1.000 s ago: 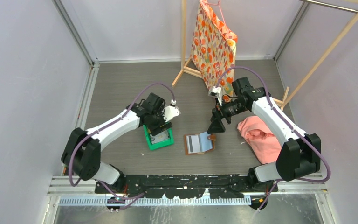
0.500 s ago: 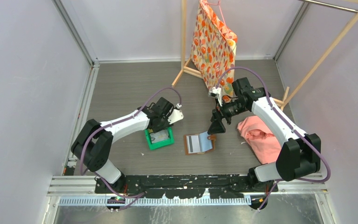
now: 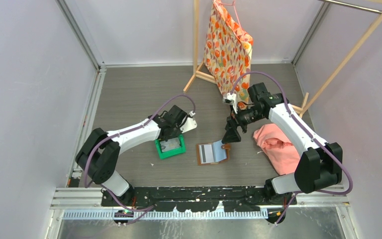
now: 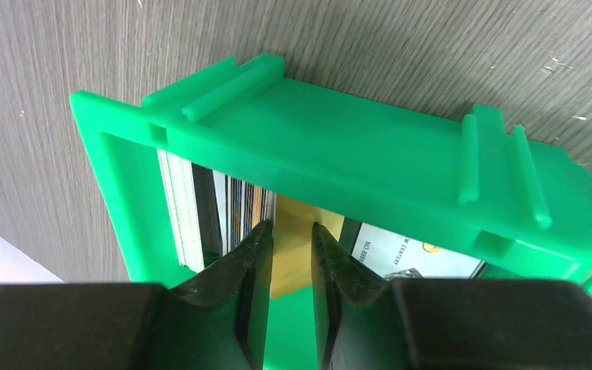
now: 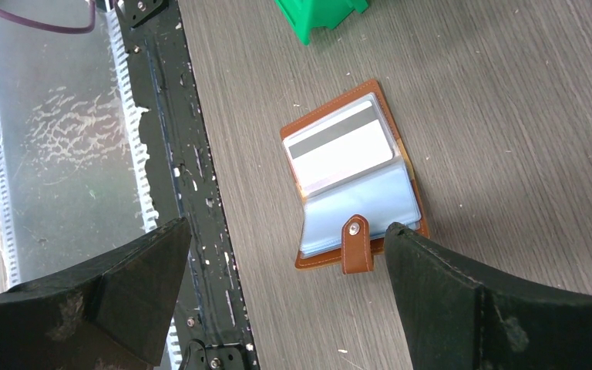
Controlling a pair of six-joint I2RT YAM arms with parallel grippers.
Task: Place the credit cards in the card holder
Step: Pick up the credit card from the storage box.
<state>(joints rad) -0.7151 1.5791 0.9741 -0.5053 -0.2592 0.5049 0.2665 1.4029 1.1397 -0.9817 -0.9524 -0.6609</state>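
The green bin (image 3: 169,147) holds several credit cards on edge. In the left wrist view a white-edged stack (image 4: 181,200), a gold card (image 4: 293,262) and a printed white card (image 4: 408,254) stand inside the bin (image 4: 354,139). My left gripper (image 3: 171,135) reaches into it. Its jaws (image 4: 291,231) stand a narrow gap apart, with the gold card showing in the gap. The brown card holder (image 3: 212,153) lies open, with a grey-striped card (image 5: 339,146) in its left page and the snap tab (image 5: 356,245) at its right end. My right gripper (image 3: 229,135) hovers wide open and empty (image 5: 285,254) above that end.
A crumpled pink cloth (image 3: 278,144) lies right of the card holder. A patterned bag (image 3: 229,45) hangs on a wooden rack at the back, and another wooden frame (image 3: 348,55) stands at the right. A black rail (image 5: 193,193) runs along the table's near edge.
My left gripper has swung and dropped from above the bin's far side down into the bin among the cards. The right arm and the card holder have not moved.
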